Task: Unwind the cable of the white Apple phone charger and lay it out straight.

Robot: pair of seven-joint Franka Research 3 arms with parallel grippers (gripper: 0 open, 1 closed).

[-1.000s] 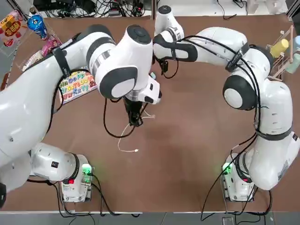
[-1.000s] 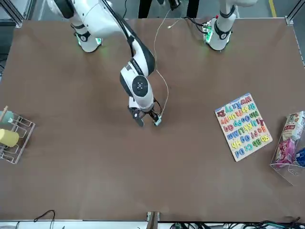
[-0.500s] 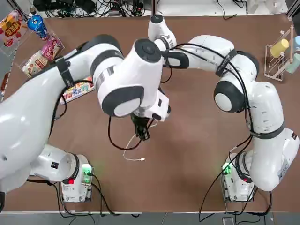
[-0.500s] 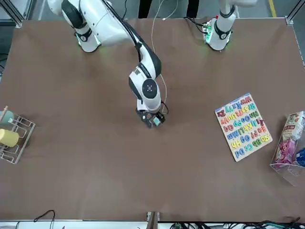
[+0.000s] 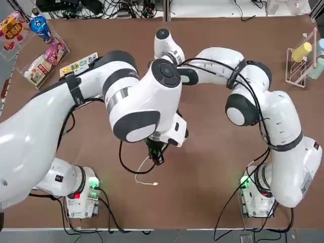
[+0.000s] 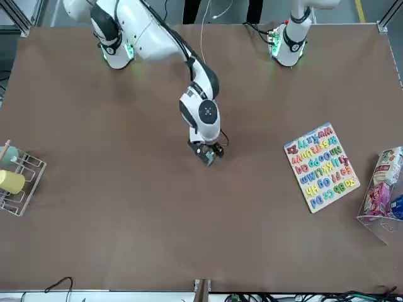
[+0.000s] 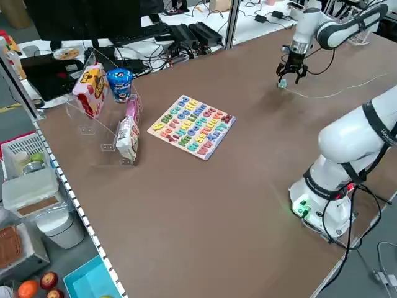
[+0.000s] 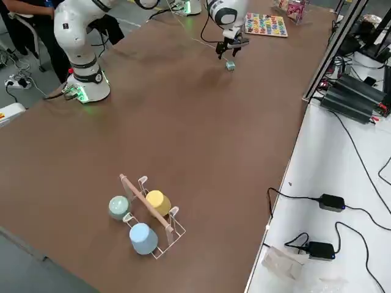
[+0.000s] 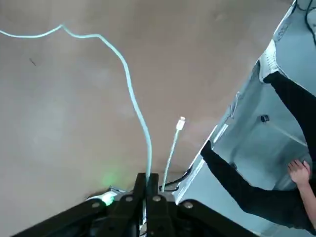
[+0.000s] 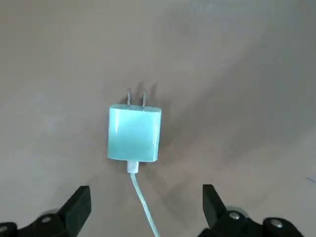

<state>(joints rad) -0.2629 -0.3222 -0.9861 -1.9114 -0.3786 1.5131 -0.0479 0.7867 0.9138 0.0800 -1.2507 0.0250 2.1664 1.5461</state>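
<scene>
Left gripper (image 5: pixel 157 161) pinches cable (image 9: pixel 129 81), right gapes

Overhead, it hangs towards six o'clock. From the right side, the right gripper (image 8: pixel 228 56) and glossy, boxy charger (image 8: pixel 230 66) share one o'clock; smooth brown table (image 8: pixel 122 140), person (image 8: pixel 38 30) at ten.
</scene>
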